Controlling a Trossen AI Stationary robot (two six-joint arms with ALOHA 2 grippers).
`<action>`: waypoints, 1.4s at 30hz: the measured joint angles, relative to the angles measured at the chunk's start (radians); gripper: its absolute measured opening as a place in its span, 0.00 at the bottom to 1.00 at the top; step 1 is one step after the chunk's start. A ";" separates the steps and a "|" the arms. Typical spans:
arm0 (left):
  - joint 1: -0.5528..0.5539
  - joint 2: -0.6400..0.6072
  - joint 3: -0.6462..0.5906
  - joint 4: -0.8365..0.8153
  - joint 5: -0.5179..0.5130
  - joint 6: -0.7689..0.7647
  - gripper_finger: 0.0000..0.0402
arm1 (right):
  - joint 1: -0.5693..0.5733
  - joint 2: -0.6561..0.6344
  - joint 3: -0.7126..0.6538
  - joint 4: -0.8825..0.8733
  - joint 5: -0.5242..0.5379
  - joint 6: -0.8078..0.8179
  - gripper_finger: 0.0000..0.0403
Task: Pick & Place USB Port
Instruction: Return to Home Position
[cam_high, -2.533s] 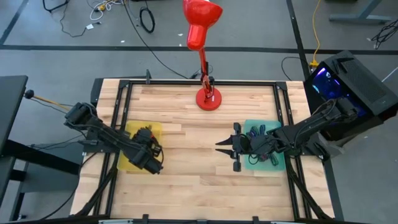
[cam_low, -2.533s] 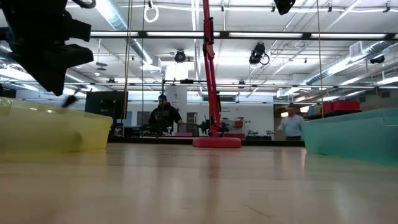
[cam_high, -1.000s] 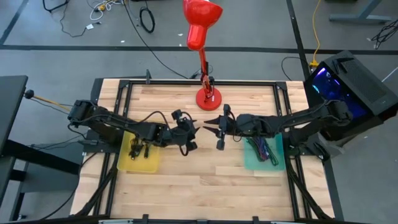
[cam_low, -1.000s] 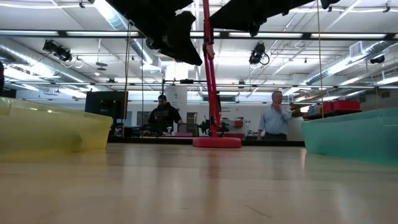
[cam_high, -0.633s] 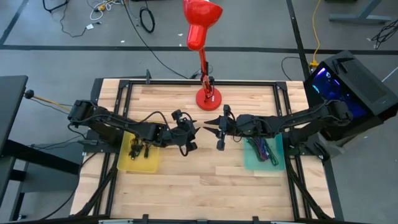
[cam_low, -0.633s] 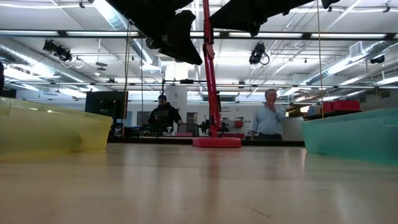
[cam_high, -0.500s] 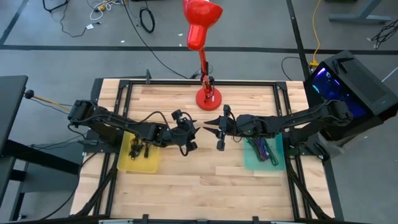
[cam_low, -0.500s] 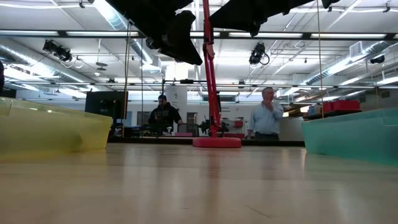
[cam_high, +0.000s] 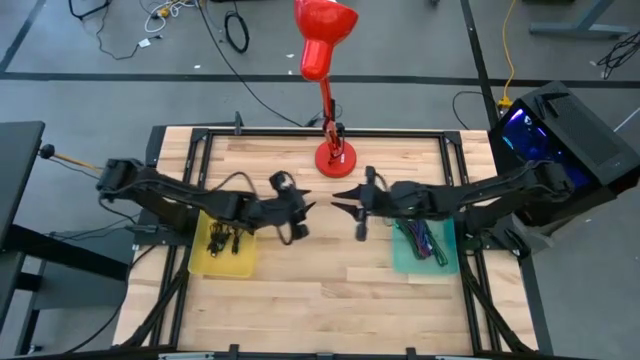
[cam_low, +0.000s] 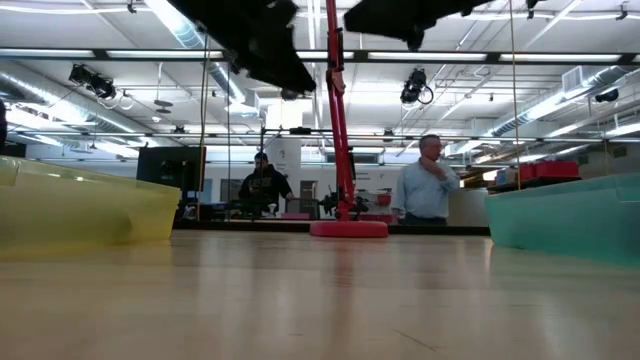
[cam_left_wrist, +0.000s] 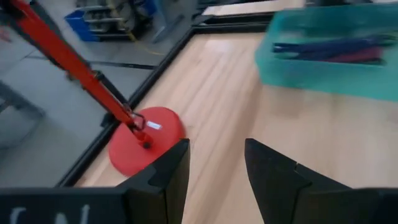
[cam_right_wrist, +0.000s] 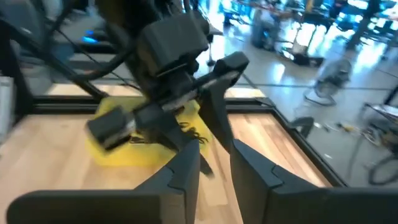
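Coloured USB cables (cam_high: 422, 238) lie in a teal tray (cam_high: 443, 262) at the table's right; the left wrist view shows them too (cam_left_wrist: 336, 48). Black cables (cam_high: 222, 238) lie in a yellow tray (cam_high: 240, 266) at the left. My left gripper (cam_high: 303, 208) and my right gripper (cam_high: 347, 212) hover above mid-table, facing each other a short way apart. Both are open and nothing shows between their fingers (cam_left_wrist: 216, 146) (cam_right_wrist: 214, 155). In the low view both arms hang high above the table top (cam_low: 262, 40).
A red desk lamp stands on its round base (cam_high: 333, 158) at the far middle of the table, its pole (cam_low: 338, 120) rising behind the grippers. Bare wood lies between the two trays. People (cam_low: 425, 190) stand in the room beyond the table.
The two grippers stood close together at mid-table and have drawn apart a little: the left one toward the table's left, the right one toward the table's right. A person in the room behind has walked leftward.
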 joint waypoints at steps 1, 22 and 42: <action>-0.001 -0.031 -0.022 -0.003 0.017 0.000 0.40 | 0.001 -0.025 -0.014 0.009 -0.014 0.000 0.23; 0.033 -0.822 -0.811 0.056 0.073 0.000 0.40 | -0.033 -0.649 -0.830 0.398 -0.051 0.000 0.23; 0.104 -1.436 -0.943 0.112 0.074 0.000 0.40 | -0.036 -1.111 -0.875 0.060 -0.052 0.000 0.23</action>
